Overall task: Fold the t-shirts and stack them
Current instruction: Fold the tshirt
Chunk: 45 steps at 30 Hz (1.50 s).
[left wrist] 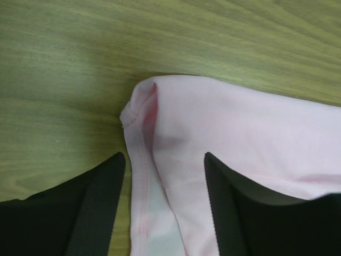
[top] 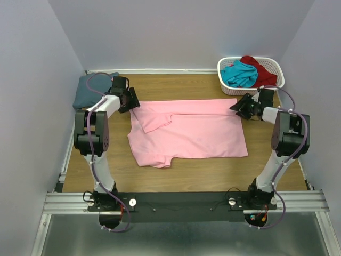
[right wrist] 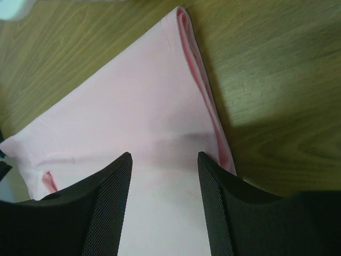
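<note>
Pink cloth under both hands.

Left gripper point(left wrist: 163, 160): fingers spread wide, holding nothing. They straddle the hemmed corner of the light pink soft cloth t-shirt point(top: 197, 133), one finger over bare wood, the other over cloth.

Right gripper point(right wrist: 164, 157): a little less wide apart and empty, both fingers above the shirt's opposite far corner, its doubled edge just off my outer finger. I cannot tell whether any fingertip touches the cloth.

The shirt lies flat between my two hands and back toward my bases on the brown wooden tabletop point(top: 213, 176). One sleeve is turned in near my left hand.

Risks, as I judge them:
- Left: the corner sits off-centre, so closing may catch only the hem, or miss.
- Right: the edge looks two-layered, so a shallow pinch may take the top layer alone and the lower one would drag.
- Unequal lift would skew the fold and loosen the turned-in sleeve.

Outward:
- Just outside my left hand is a folded slate blue-grey cloth tee point(top: 90, 92).
- Just beyond my right hand is a white slotted plastic basket point(top: 234, 89) holding a crumpled teal tee point(top: 240, 73) and a dark red tee point(top: 262, 66).

Writing: none legible. I see no brand or label anywhere.
</note>
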Each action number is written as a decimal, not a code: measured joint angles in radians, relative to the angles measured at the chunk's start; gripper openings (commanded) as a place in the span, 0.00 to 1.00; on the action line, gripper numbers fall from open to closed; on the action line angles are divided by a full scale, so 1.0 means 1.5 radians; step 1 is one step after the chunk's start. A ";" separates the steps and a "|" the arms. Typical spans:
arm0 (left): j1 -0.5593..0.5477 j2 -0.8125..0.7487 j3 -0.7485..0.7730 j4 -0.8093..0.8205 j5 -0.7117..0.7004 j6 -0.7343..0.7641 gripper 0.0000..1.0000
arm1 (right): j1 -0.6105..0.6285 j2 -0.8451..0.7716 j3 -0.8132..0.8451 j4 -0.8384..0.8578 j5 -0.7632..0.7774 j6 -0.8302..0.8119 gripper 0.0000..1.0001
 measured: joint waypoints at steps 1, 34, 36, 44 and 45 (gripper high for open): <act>-0.003 -0.014 -0.006 -0.001 0.001 -0.001 0.75 | 0.003 -0.006 0.000 -0.009 0.002 -0.005 0.63; -0.192 -0.473 -0.471 -0.197 -0.120 -0.226 0.45 | 0.176 -0.443 -0.191 -0.390 0.250 -0.105 0.69; -0.192 -0.464 -0.473 -0.197 -0.119 -0.226 0.44 | 0.176 -0.443 -0.196 -0.390 0.250 -0.105 0.69; -0.204 -0.423 -0.468 -0.189 -0.108 -0.222 0.27 | 0.176 -0.443 -0.201 -0.391 0.260 -0.105 0.69; -0.205 -0.422 -0.468 -0.188 -0.108 -0.219 0.20 | 0.176 -0.443 -0.201 -0.391 0.262 -0.105 0.69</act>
